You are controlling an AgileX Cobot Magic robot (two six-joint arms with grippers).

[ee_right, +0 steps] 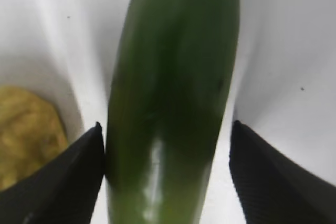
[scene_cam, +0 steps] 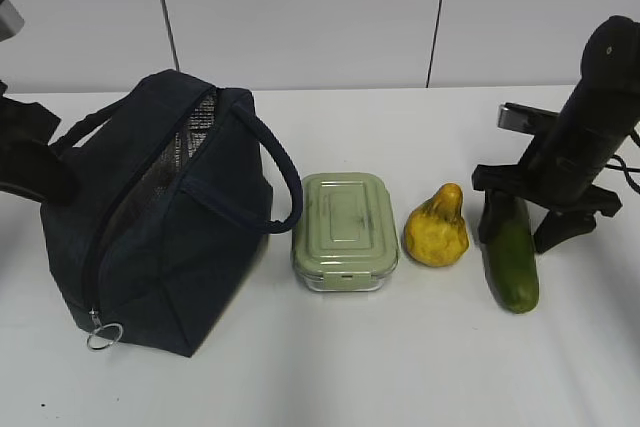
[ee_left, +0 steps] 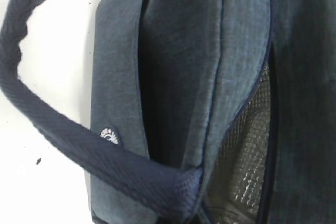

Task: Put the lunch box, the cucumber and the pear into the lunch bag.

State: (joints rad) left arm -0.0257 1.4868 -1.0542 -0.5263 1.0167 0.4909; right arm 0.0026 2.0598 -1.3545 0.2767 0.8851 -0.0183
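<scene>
The navy lunch bag stands at the left with its zip open and silvery lining showing. The sage-green lunch box, the yellow pear and the dark green cucumber lie in a row to its right. My right gripper is open and straddles the cucumber's far end. In the right wrist view the left finger touches the cucumber and the right finger stands off it. My left gripper is at the bag's left side, with its fingers hidden. The left wrist view shows only the bag.
A metal ring pull hangs at the bag's front bottom corner. One loop handle droops toward the lunch box. The pear lies just left of the right gripper. A white wall stands behind the white table.
</scene>
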